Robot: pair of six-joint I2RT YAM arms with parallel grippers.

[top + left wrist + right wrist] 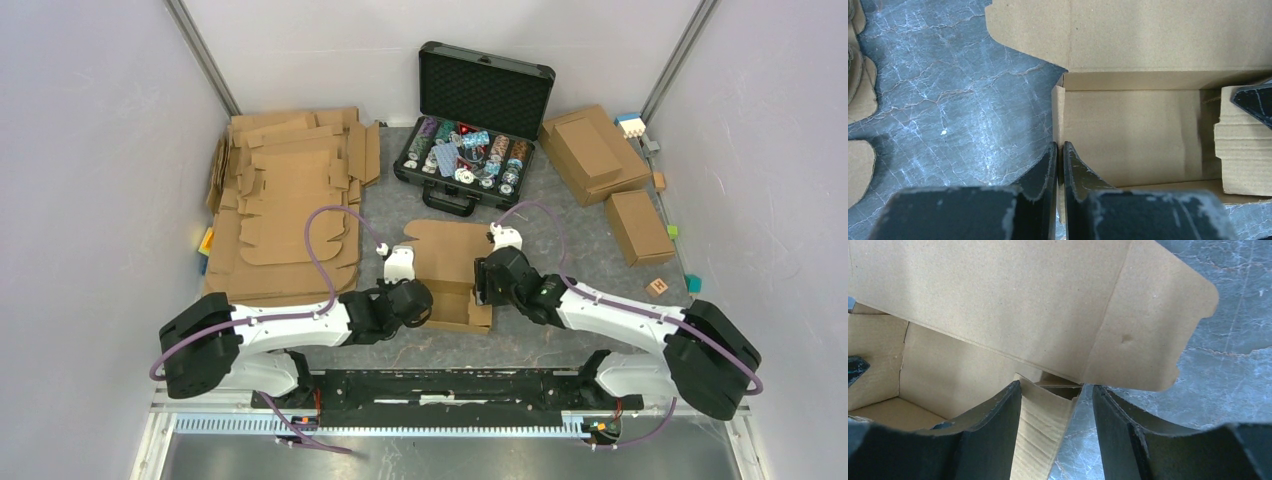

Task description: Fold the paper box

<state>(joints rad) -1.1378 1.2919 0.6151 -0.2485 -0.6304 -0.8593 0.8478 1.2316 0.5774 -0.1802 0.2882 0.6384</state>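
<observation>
- Paper box (447,255) is sitting half-erected on the table (585,250), between our arms.
- Left gripper (1059,147) is pinching its end wall shut; right gripper (1057,390) is straddling the opposite flap, fingers apart.
- We are anchoring left; the flap wants tucking squarely along its crease.

Plain brown paper box (1133,135), grey marble-veined table (948,100)

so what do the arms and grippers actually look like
The left arm and right arm match: white links between bulky black joint housings, each with a purple cable looping alongside. The left gripper and right gripper have black wedge-shaped fingers, scuffed pale along the edges. No markings show.
</observation>
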